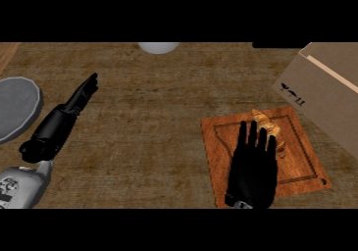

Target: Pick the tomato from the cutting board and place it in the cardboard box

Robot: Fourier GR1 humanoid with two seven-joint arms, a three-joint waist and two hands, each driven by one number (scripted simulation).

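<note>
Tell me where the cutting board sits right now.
In the head view the cutting board lies at the counter's right, partly under the right hand, with the cardboard box just beyond its upper right corner.

A reddish-brown wooden cutting board (301,162) with a groove near its rim lies slightly turned on the brown counter, at the view's lower right. On its upper part, largely hidden, rests a golden-brown ridged item (269,126); no red tomato shows. The tan cardboard box (327,93) stands just beyond the board's right corner.
</note>
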